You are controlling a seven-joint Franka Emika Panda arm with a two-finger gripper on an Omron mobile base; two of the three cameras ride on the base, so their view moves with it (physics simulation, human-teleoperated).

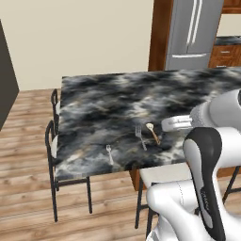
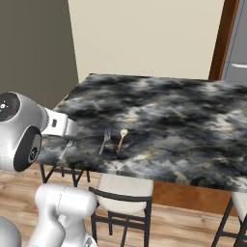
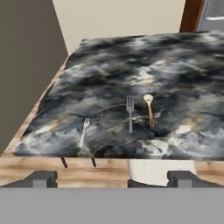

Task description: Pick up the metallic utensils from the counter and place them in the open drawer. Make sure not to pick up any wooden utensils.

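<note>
Marbled counter (image 3: 131,61) carries the larger fork (image 3: 130,113), with the wooden spoon (image 3: 149,109) at its 3 o'clock. Small fork (image 3: 83,131) lies at its 8 o'clock. Gripper (image 3: 111,179) hangs spread wide, holding nothing.

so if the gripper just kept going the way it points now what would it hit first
Probably the counter near its front edge, around the larger fork; the open gripper has free air before it. Depth is hard to judge.

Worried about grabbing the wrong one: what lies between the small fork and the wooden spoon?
The larger fork lies between the small fork and the spoon, seen in the hand view.
</note>
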